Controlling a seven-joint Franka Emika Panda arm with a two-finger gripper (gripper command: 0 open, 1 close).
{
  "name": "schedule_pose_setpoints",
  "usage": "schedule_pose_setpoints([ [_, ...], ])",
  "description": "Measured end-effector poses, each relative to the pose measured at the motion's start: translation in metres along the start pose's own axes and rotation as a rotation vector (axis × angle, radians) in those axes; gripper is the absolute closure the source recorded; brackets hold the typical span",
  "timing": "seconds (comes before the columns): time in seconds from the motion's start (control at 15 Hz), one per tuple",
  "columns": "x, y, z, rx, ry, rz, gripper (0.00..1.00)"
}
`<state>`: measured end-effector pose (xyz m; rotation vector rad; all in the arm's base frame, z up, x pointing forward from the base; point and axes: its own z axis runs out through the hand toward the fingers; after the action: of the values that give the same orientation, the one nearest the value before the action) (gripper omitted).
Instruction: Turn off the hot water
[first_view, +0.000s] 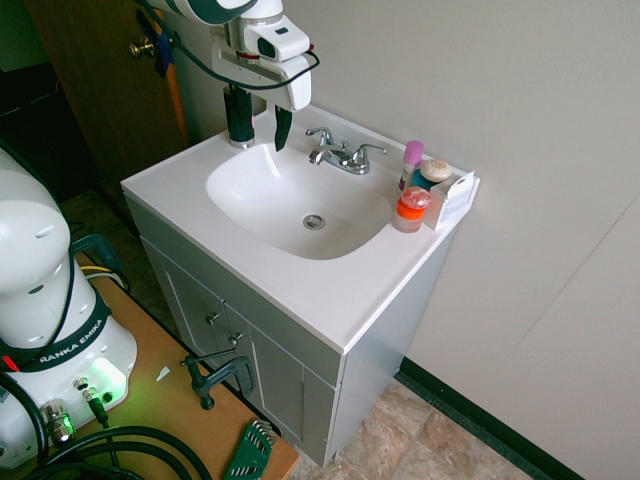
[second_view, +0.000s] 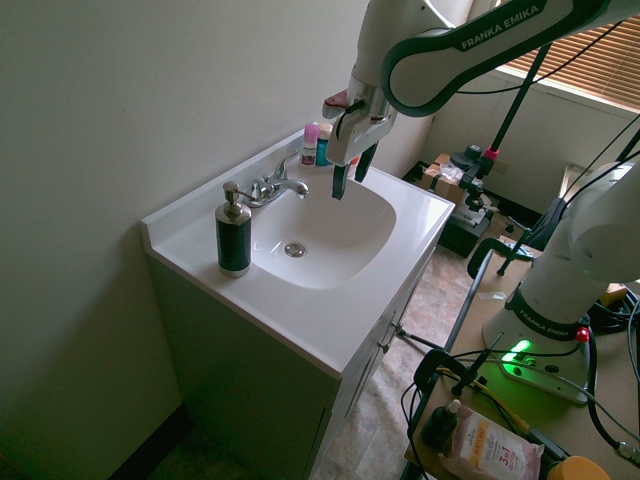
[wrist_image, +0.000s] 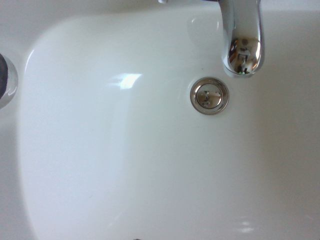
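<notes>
One white bench (first_view: 330, 290) carries it all, with the basin (first_view: 260, 190) sunk in its top and the bottle (second_view: 234, 240) upright beside it. The pincer (second_view: 350, 185) hangs over the basin, its two fingers apart with nothing between them, clear of the faucet (first_view: 345, 158) at the back. Smaller are the spout (wrist_image: 243, 47), curving out over the basin, and the two levers; I take the hot one to be the lever (first_view: 320, 132) on the bottle side, though no marking shows. The step in hand is likely the approach to it. Best to travel high, go round the spout rather than across it, then come down beside the lever's free end, leaving room for the bottle. A light sideways push near the tip should turn it with least force; pressing down or shoving at the hub could strain the faucet or slip off the chrome.
</notes>
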<state>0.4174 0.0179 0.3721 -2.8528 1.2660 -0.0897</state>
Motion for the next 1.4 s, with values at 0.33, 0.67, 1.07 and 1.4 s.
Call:
schedule_pose_setpoints([
  [0.33,0.008,-0.002,0.005,-0.038,0.072,-0.007,0.00],
  [0.67,0.038,-0.046,0.036,-0.074,0.228,-0.011,0.00],
  [1.07,0.065,-0.104,0.046,-0.064,0.281,-0.021,0.00],
  [1.4,0.084,-0.111,0.060,-0.091,0.302,-0.024,0.00],
])
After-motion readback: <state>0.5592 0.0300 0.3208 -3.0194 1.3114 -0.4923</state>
